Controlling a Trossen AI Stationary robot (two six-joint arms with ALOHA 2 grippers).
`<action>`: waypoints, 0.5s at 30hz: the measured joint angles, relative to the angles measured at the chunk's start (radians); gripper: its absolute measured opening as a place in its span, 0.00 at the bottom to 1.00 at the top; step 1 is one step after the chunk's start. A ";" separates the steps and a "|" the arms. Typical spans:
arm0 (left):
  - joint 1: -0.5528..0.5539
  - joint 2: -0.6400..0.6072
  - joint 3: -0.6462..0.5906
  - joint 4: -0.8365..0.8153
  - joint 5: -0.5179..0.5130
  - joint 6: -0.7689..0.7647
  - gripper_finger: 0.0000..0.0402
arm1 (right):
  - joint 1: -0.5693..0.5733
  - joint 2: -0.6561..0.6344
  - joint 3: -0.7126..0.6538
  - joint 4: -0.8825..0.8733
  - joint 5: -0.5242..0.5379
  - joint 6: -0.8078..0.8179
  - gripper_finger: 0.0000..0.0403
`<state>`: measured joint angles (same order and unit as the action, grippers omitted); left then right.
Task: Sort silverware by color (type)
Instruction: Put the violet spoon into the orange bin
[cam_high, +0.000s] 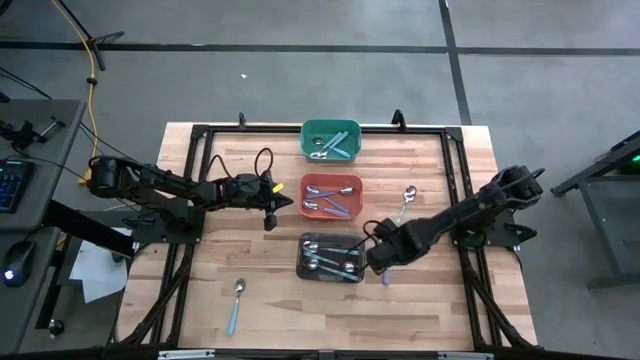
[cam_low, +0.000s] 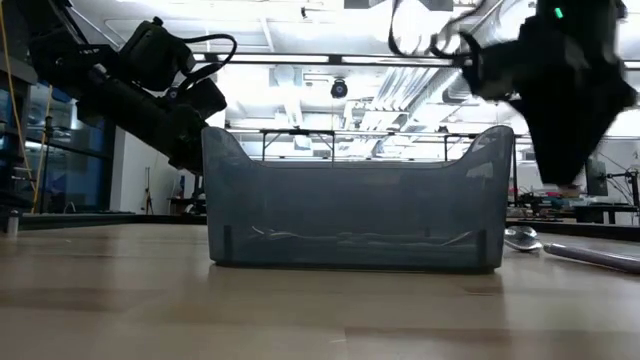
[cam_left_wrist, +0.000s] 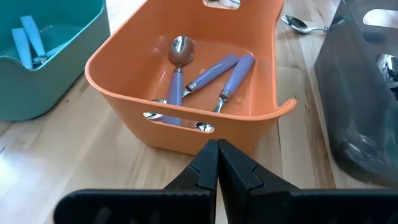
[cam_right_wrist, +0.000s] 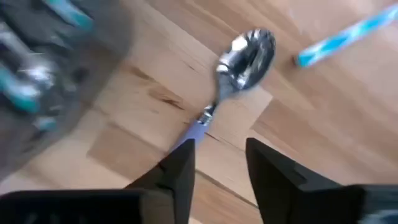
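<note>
A lavender-handled spoon (cam_right_wrist: 239, 56) lies on the table just right of the black bin (cam_high: 333, 257); it also shows as a purple tip (cam_high: 386, 278) in the high view. My right gripper (cam_right_wrist: 219, 149) is open above the spoon's handle end (cam_right_wrist: 196, 127), and in the low view its fingers (cam_low: 570, 180) hang clear above the spoon (cam_low: 525, 238). My left gripper (cam_left_wrist: 217, 146) is shut and hovers left of the red-orange bin (cam_left_wrist: 186, 118), which holds lavender spoons (cam_left_wrist: 217, 71). A blue-handled spoon (cam_high: 236, 305) lies near the table's near left.
The green bin (cam_high: 330, 138) at the far side holds blue-handled spoons. The black bin holds several spoons. Another spoon (cam_high: 405, 203) lies right of the red-orange bin. A dark frame (cam_high: 200, 150) edges the table. Bare wood shows along the near edge.
</note>
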<state>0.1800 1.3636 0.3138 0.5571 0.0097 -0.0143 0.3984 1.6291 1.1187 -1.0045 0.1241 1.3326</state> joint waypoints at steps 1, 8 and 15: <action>0.000 0.000 0.000 0.000 0.000 0.000 0.00 | 0.011 0.000 -0.031 0.025 -0.005 0.039 0.32; 0.000 0.000 0.000 0.018 0.000 -0.008 0.00 | 0.027 0.000 -0.249 0.329 0.011 0.172 0.37; 0.000 0.000 0.000 0.016 0.000 -0.018 0.00 | 0.021 -0.008 -0.350 0.475 0.039 0.194 0.37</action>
<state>0.1802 1.3636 0.3138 0.5735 0.0097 -0.0326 0.4191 1.6215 0.7688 -0.5297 0.1635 1.5269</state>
